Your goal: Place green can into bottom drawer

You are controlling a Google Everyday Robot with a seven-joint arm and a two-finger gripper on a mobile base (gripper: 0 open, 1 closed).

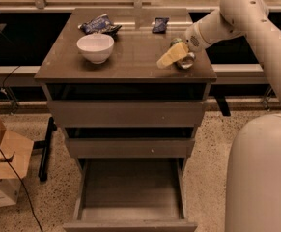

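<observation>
The green can lies on its side near the right front corner of the cabinet top; only its silver end and a bit of its body show, the rest is hidden behind my gripper. My gripper, with yellowish tips, reaches in from the right and sits right at the can, covering its left side. The bottom drawer is pulled out towards the front, and its tray shows nothing inside.
A white bowl stands on the left of the cabinet top. Blue snack packets lie at the back left and back middle. The two upper drawers are slightly ajar. A cardboard box sits on the floor at left.
</observation>
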